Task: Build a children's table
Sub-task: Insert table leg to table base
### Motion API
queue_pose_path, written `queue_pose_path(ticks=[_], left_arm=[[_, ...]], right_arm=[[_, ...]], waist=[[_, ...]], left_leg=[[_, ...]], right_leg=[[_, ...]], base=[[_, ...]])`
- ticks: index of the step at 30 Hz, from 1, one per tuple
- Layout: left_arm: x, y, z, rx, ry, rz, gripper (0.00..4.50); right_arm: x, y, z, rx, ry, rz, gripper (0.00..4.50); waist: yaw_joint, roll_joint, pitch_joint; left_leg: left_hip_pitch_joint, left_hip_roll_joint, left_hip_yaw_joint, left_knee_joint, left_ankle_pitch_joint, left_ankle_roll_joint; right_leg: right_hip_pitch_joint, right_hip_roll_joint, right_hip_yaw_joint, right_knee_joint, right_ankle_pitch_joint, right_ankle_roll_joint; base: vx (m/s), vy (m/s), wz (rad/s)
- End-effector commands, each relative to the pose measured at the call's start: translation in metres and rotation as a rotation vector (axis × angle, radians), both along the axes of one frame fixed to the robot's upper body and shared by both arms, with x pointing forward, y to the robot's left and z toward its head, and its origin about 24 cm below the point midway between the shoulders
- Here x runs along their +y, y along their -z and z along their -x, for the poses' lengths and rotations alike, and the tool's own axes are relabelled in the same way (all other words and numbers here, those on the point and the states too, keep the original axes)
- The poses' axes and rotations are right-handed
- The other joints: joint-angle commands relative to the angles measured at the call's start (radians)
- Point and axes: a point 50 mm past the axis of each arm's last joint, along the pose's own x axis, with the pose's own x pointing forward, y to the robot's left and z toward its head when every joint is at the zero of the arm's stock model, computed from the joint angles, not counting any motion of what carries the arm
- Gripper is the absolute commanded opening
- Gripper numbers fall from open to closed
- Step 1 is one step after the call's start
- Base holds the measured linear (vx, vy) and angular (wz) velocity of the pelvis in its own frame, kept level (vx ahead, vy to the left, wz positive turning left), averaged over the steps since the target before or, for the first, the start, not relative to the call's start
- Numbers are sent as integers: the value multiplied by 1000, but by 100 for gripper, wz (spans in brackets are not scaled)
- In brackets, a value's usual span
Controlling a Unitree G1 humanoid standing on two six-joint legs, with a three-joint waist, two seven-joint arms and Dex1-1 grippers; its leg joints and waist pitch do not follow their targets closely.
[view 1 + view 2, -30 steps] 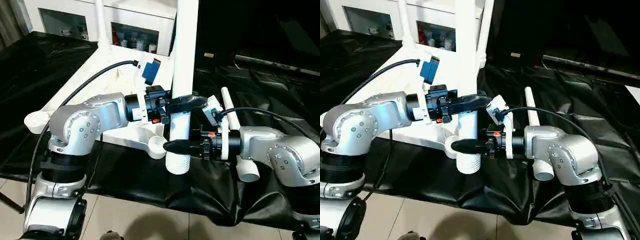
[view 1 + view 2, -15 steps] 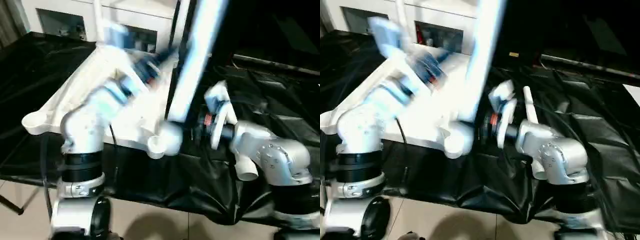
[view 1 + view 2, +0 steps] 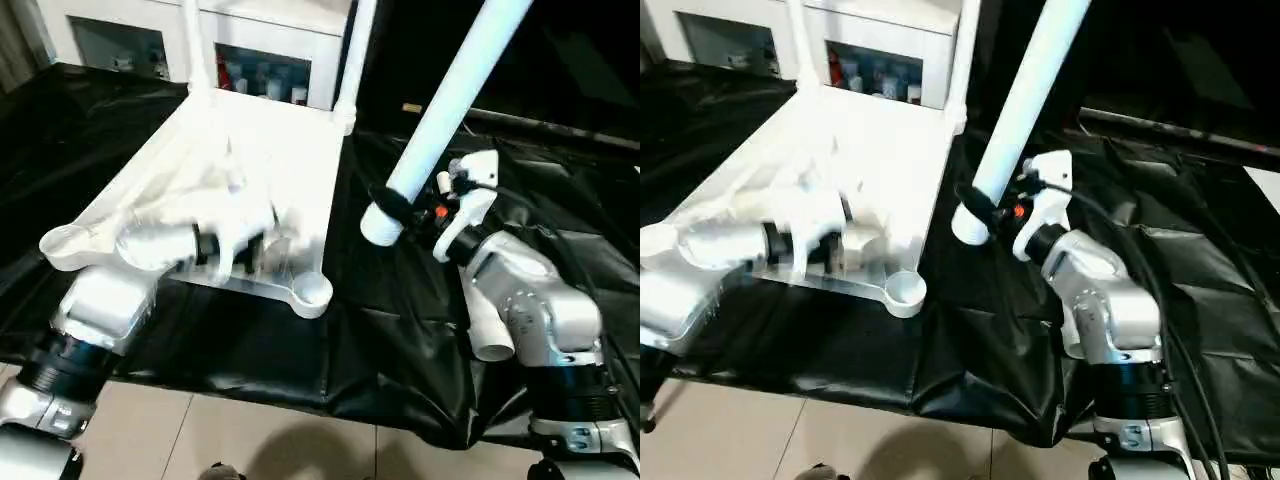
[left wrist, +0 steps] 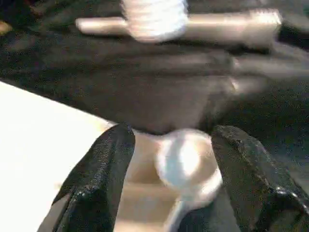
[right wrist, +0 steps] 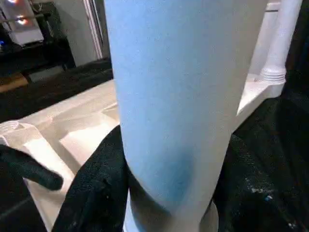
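The white table top [image 3: 255, 140] is lying upside down on the black worktop [image 3: 400, 320]. Two legs [image 3: 353, 55] are already standing up in its far corner sockets. The near corner socket [image 3: 312, 292] is sitting open.

The right gripper [image 3: 395, 205] is holding a white table leg [image 3: 445, 95] near its low end, and its black fingers [image 5: 96, 188] are pinching the leg from both sides. The leg is tilting up and away, above the worktop, beside the table top. Another leg [image 3: 488, 330] is lying on the worktop by the right arm.

The left gripper [image 4: 169, 159] is hanging over the table top. Its fingers [image 4: 99, 179] are spread apart and holding nothing, with the near socket showing between them.
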Motion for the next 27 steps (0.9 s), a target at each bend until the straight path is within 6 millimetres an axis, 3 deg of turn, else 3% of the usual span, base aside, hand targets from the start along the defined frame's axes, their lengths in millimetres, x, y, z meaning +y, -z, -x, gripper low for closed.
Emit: queue_pose_path(ticks=[1,5,6,7,10,11,13,18,23,26,27], left_arm=[[2,2,-1,4,34,-61,277],[9,9,-9,-30,6,-125,249],[11,11,-11,-31,3,-135,239],[15,19,-16,-21,4,-183,232],[17,24,-18,-18,5,-209,210],[18,26,-20,-24,6,-226,197],[17,29,-23,-41,10,-246,187],[17,38,-29,-51,26,-303,152],[18,43,-28,-9,45,-308,105],[16,35,-28,6,38,-213,89],[15,32,-29,13,34,-167,63]], right_arm=[[-4,-2,2,-22,5,7,191],[-4,-1,4,-23,-1,17,191],[-4,0,4,-22,-4,18,191],[-4,2,6,-21,-14,25,191],[-4,2,7,-19,-22,29,191],[-4,3,7,-20,-25,37,191],[-4,4,8,-20,-29,42,191],[-4,4,11,-20,-39,50,191],[-5,4,11,-20,-43,54,191],[-7,3,11,-21,-41,54,191],[-7,3,11,-22,-39,54,191]], waist=[[-3,28,-67],[-5,28,-67],[-7,38,-68],[-7,34,-68],[-7,31,-69],[-6,41,-70],[-7,36,-69],[-5,38,-68],[-6,38,-66],[-6,38,-66],[-6,38,-66]], left_leg=[[21,30,-4,-76,-123,-57],[21,32,-5,-76,-136,-59],[21,33,-7,-76,-138,-63],[25,30,-3,-74,-150,-57],[21,32,-8,-76,-151,-61],[22,33,-9,-75,-148,-64],[23,34,-7,-75,-159,-60],[24,33,-7,-74,-166,-53],[24,35,-10,-77,-200,-61],[24,36,-9,-77,-210,-63],[25,36,-9,-76,-204,-62]], right_leg=[[47,-64,44,-61,-66,-156],[48,-66,44,-60,-77,-167],[50,-68,45,-56,-68,-172],[46,-65,46,-64,-77,-166],[50,-69,45,-62,-83,-167],[50,-71,45,-58,-69,-176],[51,-70,46,-62,-70,-186],[49,-70,46,-65,-78,-190],[48,-75,46,-70,-145,-184],[46,-76,47,-70,-164,-188],[45,-76,46,-70,-158,-193]], base=[[0,0,0],[0,0,0],[0,0,0],[0,0,0],[0,0,0],[0,0,0],[0,0,0],[0,0,0],[0,0,0],[0,0,0],[0,0,0]])
